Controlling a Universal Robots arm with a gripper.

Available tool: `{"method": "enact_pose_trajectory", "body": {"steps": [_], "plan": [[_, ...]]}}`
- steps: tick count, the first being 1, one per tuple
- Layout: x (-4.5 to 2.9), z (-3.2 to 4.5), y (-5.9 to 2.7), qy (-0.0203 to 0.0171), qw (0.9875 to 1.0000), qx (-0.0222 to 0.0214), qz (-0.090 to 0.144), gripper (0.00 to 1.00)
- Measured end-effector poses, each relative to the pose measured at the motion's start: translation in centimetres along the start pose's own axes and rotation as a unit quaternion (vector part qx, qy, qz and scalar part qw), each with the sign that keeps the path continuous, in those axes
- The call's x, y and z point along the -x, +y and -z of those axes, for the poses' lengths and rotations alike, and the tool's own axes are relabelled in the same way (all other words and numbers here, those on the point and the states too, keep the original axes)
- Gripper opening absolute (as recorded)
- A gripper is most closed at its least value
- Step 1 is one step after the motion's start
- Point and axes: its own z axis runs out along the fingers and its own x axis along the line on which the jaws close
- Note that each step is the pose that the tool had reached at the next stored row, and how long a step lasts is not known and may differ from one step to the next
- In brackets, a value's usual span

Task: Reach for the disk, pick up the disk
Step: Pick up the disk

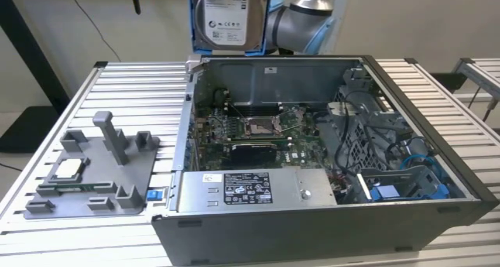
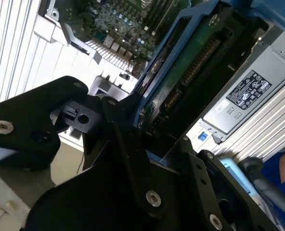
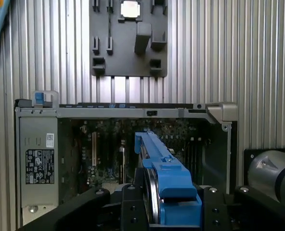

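1. My pincer (image 2: pixel 147 139) pinched the disk (image 1: pixel 229 18), held upright above the open computer case (image 1: pixel 328 220) at its twelve o'clock edge
2. It seemed stiff, fairly heavy, shock-sensitive; the blue rails (image 3: pixel 169 180) offered the safest hold

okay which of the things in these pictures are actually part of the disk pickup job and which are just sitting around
Part of the job:
disk, held up above the computer case
gripper, shut on the disk

Just sitting around:
computer case
grey fixture tray
small silver chip on that tray
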Motion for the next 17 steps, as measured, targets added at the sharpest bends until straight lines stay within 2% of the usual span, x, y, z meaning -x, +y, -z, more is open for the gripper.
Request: {"method": "enact_pose_trajectory", "body": {"steps": [17], "plan": [[-2.48, 0.37, -3.27, 0.0001, 1.0, 0.007, -0.001, 0.0]]}}
